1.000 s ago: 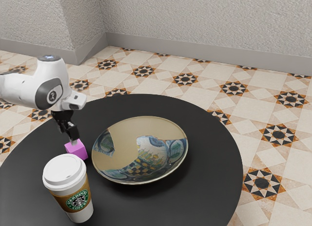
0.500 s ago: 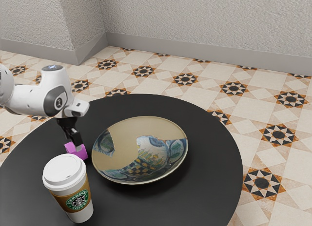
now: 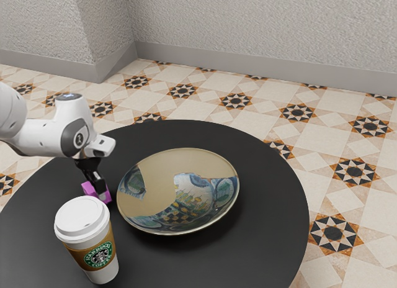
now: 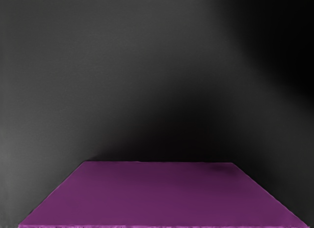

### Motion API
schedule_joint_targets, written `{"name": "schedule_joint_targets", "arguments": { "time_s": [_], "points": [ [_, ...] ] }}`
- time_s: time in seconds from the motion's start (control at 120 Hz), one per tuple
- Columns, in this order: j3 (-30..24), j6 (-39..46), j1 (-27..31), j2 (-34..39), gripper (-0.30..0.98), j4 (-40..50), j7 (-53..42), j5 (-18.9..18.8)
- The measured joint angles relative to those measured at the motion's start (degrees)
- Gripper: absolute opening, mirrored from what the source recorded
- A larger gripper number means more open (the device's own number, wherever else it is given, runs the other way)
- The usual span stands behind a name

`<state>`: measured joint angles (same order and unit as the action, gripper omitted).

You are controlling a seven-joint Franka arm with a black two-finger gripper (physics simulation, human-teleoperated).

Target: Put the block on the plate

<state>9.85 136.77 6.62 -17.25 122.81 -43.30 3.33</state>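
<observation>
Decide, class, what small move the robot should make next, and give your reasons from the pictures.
Probably secure the grip on the block before any lift: the gripper is already down at it, and the block sits on the black table, beside the plate rather than on it.

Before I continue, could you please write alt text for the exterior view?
A white robot arm reaches in from the exterior view's left, its hand down at a pink block on a round black table. Beside the block is a patterned plate; a lidded coffee cup stands in the foreground.
</observation>
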Motion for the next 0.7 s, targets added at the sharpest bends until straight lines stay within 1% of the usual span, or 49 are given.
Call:
{"name": "schedule_joint_targets", "arguments": {
  "time_s": [0.108, 0.358, 0.458, 0.608, 0.7],
  "points": [
    [0.0, 0.0, 0.0, 1.3, 0.39, 0.1, -0.2, -0.2],
    [0.0, -3.7, 0.0, 11.9, 0.39, 0.8, -0.7, -0.6],
    [-0.4, -6.4, -1.0, 14.5, 0.4, 0.6, -0.8, -0.7],
    [-5.2, -10.0, -2.0, 15.0, 0.4, -1.4, -0.9, -0.7],
    [-8.6, -11.5, -3.4, 13.1, 0.39, -3.6, -1.0, -0.7]
  ]
}}
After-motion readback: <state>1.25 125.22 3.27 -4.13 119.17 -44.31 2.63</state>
